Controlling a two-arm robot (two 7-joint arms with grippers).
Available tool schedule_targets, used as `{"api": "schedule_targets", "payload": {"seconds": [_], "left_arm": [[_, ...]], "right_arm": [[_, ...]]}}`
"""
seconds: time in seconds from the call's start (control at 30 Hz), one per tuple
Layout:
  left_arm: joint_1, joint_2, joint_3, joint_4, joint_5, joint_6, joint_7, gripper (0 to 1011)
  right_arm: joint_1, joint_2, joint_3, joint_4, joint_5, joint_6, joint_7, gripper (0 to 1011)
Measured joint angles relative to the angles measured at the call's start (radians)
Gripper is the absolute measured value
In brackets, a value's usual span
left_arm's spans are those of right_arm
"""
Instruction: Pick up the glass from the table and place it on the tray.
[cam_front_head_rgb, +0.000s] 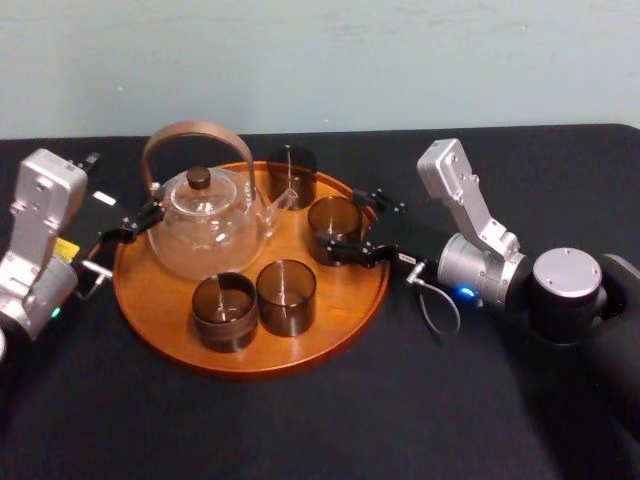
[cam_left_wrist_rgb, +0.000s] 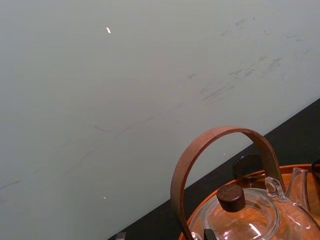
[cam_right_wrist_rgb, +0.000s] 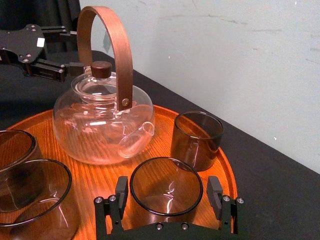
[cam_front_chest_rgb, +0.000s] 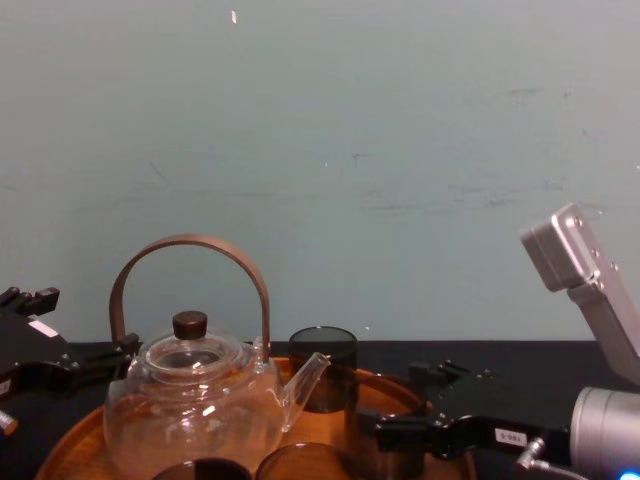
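Observation:
A smoky brown glass (cam_front_head_rgb: 335, 222) stands upright on the right side of the round orange-brown wooden tray (cam_front_head_rgb: 250, 355), which lies on the black table (cam_front_head_rgb: 400, 420). My right gripper (cam_front_head_rgb: 338, 222) reaches in from the right and straddles this glass. In the right wrist view the glass (cam_right_wrist_rgb: 166, 192) sits between the fingers (cam_right_wrist_rgb: 121, 192) with a thin gap on each side, so the right gripper (cam_right_wrist_rgb: 167, 187) is open. My left gripper (cam_front_head_rgb: 130, 225) hovers open at the tray's left edge, beside the teapot.
A glass teapot (cam_front_head_rgb: 205, 225) with a brown arched handle stands on the tray's left half. Three more dark glasses share the tray: one at the back (cam_front_head_rgb: 291, 176) and two at the front (cam_front_head_rgb: 286, 296), (cam_front_head_rgb: 224, 310). A pale wall rises behind the table.

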Motion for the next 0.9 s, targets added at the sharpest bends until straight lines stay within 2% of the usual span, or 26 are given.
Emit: {"api": "schedule_targets", "payload": {"seconds": [0.37,0.9], "left_arm": [[0.000,0.000,0.000,0.000,0.000,0.000,0.000,1010],[0.000,0.000,0.000,0.000,0.000,0.000,0.000,1010]], "right_arm": [[-0.014,0.013,0.008,-0.023,0.022,0.024,0.012,1002],[-0.103,0.081,0.015,-0.150,0.043,0.073,0.001,1002]]}}
